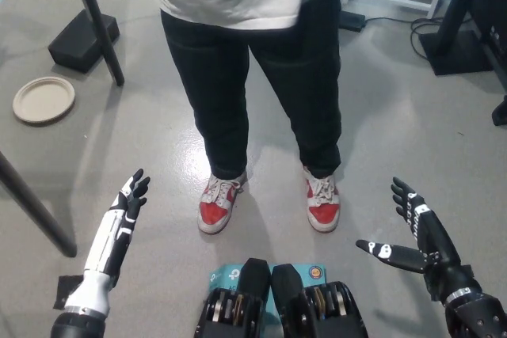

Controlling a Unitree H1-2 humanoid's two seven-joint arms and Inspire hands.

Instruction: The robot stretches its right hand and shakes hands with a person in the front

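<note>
Black right hand [416, 235] lower right, fingers spread, holding nothing — white left hand [119, 231] lower left, likewise open, person in black trousers [253, 77] upper centre, round beige dish [43, 100] empty on the floor, upper left.

Person [253, 61] in red shoes standing ahead; right hand [416, 235] splayed, empty; left hand [119, 231] resting low

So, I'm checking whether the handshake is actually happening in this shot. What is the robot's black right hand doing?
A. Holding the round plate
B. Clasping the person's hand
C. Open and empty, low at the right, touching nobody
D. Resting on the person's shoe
C: the right hand has its fingers spread and holds nothing, well apart from the person, whose hands are out of view.
</note>
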